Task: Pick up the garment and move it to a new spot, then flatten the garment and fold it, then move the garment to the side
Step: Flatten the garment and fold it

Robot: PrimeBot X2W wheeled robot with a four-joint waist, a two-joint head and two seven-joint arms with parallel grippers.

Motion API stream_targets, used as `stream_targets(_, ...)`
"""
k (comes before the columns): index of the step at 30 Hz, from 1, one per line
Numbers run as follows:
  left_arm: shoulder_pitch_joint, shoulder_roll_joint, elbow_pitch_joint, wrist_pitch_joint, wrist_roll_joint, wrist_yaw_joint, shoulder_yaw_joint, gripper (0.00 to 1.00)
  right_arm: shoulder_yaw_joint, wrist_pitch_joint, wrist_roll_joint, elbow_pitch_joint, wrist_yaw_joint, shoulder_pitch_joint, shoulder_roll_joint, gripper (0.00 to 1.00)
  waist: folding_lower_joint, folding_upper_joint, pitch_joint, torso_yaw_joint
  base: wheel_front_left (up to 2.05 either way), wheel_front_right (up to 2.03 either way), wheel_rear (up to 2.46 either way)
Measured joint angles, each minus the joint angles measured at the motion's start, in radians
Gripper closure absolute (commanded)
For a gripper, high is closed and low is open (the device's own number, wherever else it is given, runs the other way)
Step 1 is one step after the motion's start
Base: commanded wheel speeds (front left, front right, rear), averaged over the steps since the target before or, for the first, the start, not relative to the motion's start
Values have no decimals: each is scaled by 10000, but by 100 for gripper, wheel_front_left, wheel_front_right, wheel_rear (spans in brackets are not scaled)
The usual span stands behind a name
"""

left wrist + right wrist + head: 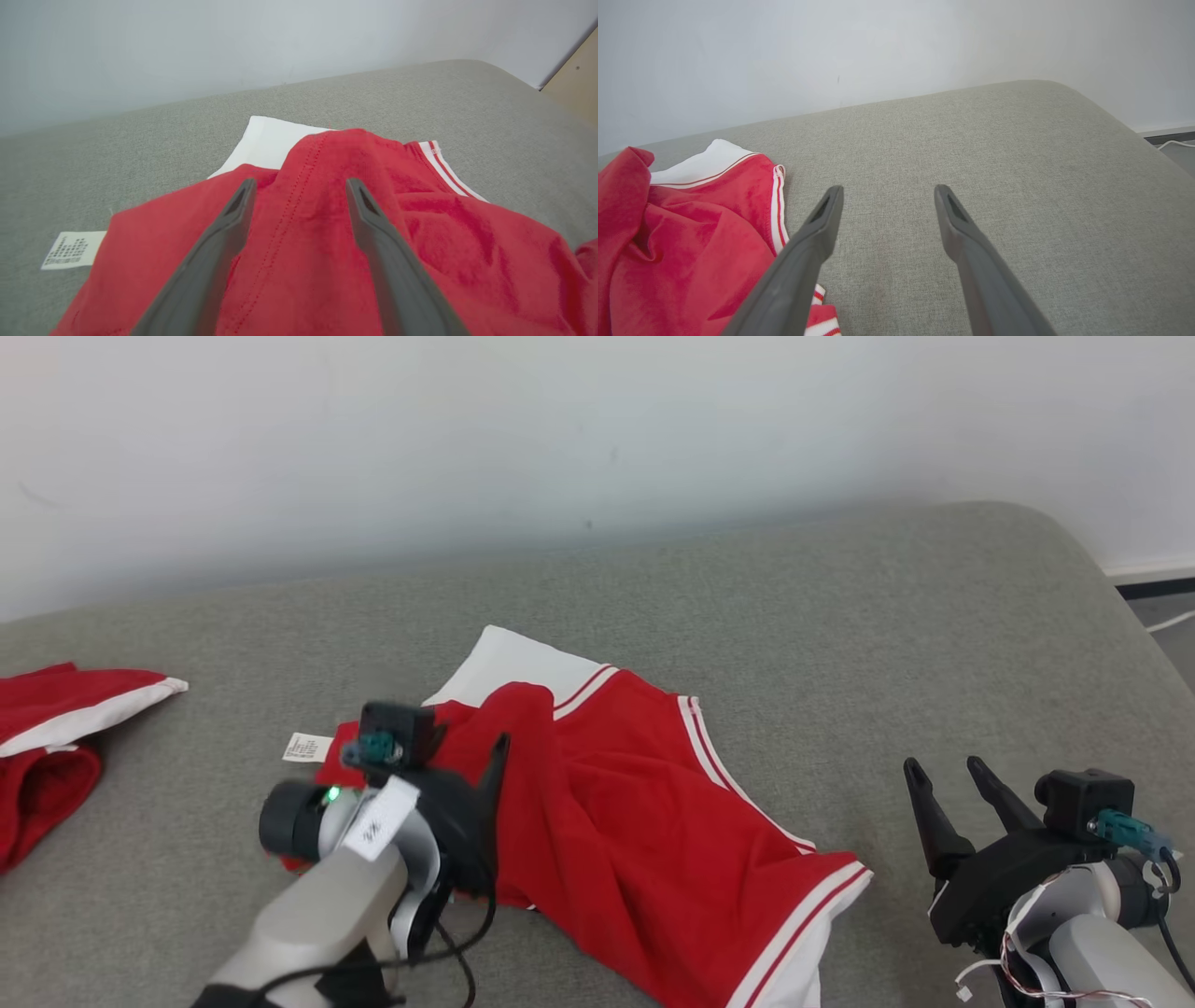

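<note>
Across the grey cushion (pixel 840 616) the soft, light garment (pixel 635 821) is lying rumpled, likely best pinched at its striped hem (pixel 812 901), while left gripper (pixel 300 186) above and right gripper (pixel 887 190) beside are gaping.

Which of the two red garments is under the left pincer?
The central garment, with the white label beside it; the other garment lies apart at far left.

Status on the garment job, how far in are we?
Early. Done: the red garment lies mid-way along the cushion; whether that is its new spot I can't tell. In hand: the left gripper is open, fingers either side of a raised fold, gripping nothing; the right gripper is open over bare cushion. Left: flatten it (it is rumpled), fold it, move it aside.
</note>
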Motion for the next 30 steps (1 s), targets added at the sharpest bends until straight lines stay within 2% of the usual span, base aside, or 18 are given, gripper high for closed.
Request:
stream_targets(12, 1777, 454, -372, -418, 288, 253, -512, 0, 56, -107, 52, -150, 6, 615, -105, 0, -1, 0, -392, 664, 0, 0, 0)
stream_targets(17, 1944, 790, -694, -570, 232, 299, -270, 0, 395, 173, 50, -604, 316, 1294, -385, 0, -1, -1, -430, 808, 0, 0, 0)
stream_targets(20, 1944, 1175, -1149, -685, -259, -46, 399, 0, 546, 449, 46, -940, 416, 1589, -529, 0, -1, 1, -399, 746, 0, 0, 0)
stream_targets(21, 1944, 1175, -1149, -685, -259, -46, 399, 0, 546, 449, 46, -940, 416, 1589, -529, 0, -1, 1, -399, 746, 0, 0, 0)
stream_targets(25, 1938, 1661, -1643, -696, -629, -573, 679, 0, 826, 859, 63, -1415, 568, 1878, -583, 0, -1, 0, -327, 562, 0, 0, 0)
stream_targets(30, 1936, 2192, -1992, -696, -673, -738, 788, 0, 1174, 1476, 157, -1858, 669, 2373, -593, 0, -1, 0, -215, 247, 0, 0, 0)
